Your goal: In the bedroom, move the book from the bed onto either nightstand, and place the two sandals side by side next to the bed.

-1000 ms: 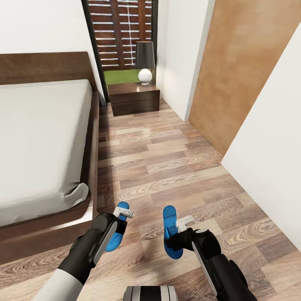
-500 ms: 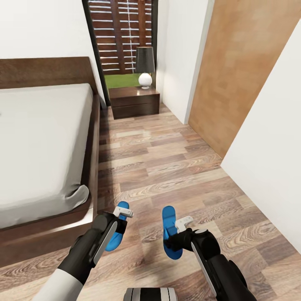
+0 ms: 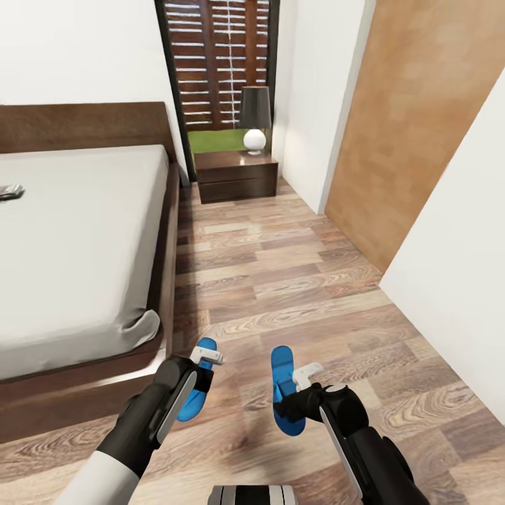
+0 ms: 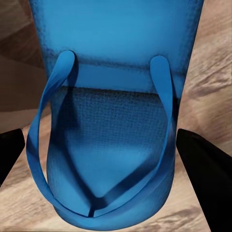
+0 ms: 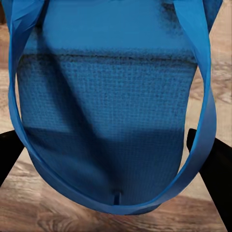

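Head view pans left, book (image 3: 10,191) enters at bed (image 3: 77,231) edge (next target, likely). Left gripper (image 3: 198,365) grips left flip-flop (image 3: 195,393), right gripper (image 3: 298,384) right flip-flop (image 3: 283,389); neither released.

The bed (image 3: 77,238) is being cut off by the head view's left edge, and a small dark and pale item (image 3: 10,191) on its mattress is being clipped there, too small to identify. The left sandal (image 3: 197,382) is being partly covered by the left gripper (image 3: 201,362); the right sandal (image 3: 283,389) is being partly covered by the right gripper (image 3: 303,379). Neither gripper's finger spacing is being resolved. In both wrist views, each sandal is being cropped at the frame's edge, and the dark fingers (image 4: 203,169) are being cropped at the sides.
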`<state>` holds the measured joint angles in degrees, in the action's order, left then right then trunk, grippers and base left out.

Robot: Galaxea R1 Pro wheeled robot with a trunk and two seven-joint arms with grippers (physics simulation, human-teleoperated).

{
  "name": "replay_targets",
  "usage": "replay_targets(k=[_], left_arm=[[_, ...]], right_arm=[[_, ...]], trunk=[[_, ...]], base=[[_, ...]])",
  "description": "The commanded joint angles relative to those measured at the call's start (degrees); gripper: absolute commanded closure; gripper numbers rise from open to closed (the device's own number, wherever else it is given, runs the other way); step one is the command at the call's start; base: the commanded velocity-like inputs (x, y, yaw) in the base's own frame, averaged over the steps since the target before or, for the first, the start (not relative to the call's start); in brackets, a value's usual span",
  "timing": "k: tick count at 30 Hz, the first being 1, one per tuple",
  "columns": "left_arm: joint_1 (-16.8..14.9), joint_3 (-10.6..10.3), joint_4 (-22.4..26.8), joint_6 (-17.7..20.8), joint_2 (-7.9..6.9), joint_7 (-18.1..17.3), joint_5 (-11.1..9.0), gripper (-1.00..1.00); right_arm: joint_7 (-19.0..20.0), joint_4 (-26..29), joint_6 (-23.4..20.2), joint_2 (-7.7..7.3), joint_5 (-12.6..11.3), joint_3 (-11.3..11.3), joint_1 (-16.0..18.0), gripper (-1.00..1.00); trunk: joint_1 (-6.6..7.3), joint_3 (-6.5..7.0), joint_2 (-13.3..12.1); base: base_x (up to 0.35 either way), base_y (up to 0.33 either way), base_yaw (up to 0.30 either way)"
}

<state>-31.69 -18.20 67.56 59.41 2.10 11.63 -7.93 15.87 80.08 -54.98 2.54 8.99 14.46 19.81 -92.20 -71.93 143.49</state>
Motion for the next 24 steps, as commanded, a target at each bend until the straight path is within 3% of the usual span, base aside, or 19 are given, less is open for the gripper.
replay_targets(k=[1, 24], left_arm=[[-0.04, -0.08, 0.02, 0.18, 0.00, 0.59, -0.59, 1.00], [-0.04, -0.08, 0.02, 0.18, 0.00, 0.59, -0.59, 1.00]], right_arm=[[0.47, 0.07, -0.22, 0.01, 0.59, -0.02, 0.01, 1.00], [0.48, 0.07, -0.22, 0.01, 0.61, -0.04, 0.01, 1.00]], trunk=[[0.01, -0.02, 0.02], [0.01, 0.08, 0.02]], base=[[0.000, 0.000, 0.214], [0.000, 0.000, 0.198]])
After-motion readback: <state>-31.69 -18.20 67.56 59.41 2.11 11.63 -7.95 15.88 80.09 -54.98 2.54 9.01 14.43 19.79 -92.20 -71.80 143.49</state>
